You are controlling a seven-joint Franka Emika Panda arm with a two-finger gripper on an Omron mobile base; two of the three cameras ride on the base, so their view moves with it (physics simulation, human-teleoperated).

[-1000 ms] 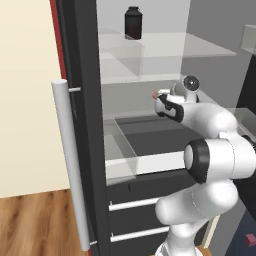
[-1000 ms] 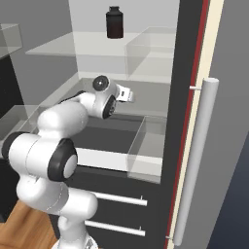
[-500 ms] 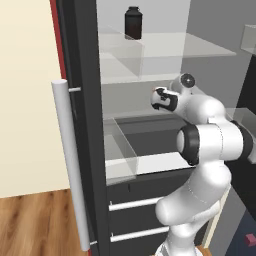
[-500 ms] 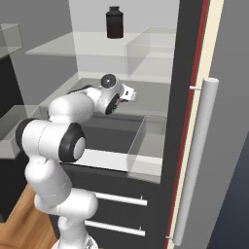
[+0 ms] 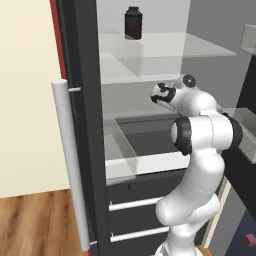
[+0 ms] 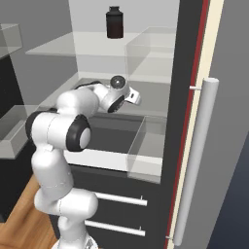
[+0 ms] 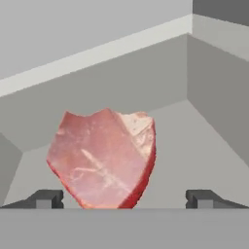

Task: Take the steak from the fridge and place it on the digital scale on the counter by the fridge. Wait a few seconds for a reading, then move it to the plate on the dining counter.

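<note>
1. Inside the black fridge (image 5: pixel 85 125), grey walls and glass shelves; a dark jar (image 5: pixel 132 22) sits up top, and the clear drawer (image 5: pixel 120 155) looks empty.
2. Steak (image 7: pixel 104 158) lies flat on a middle shelf, right ahead of the gripper (image 7: pixel 124 198).
3. Jaws are spread wide, holding nothing.
4. Meat's probably light, floppy and slick, so pinch across its narrow width.

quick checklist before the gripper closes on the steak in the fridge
1. Fridge door open: ok.
2. Gripper open wide: ok.
3. Steak ahead of the gripper, lying on a middle shelf: ok.
4. Steak centred between the fingertips: not ok, it sits nearer the left one in the hand view.
5. Fingertips already past the steak's edges: cannot tell.
6. Jar on the upper shelf clear of the arm: ok.
</note>
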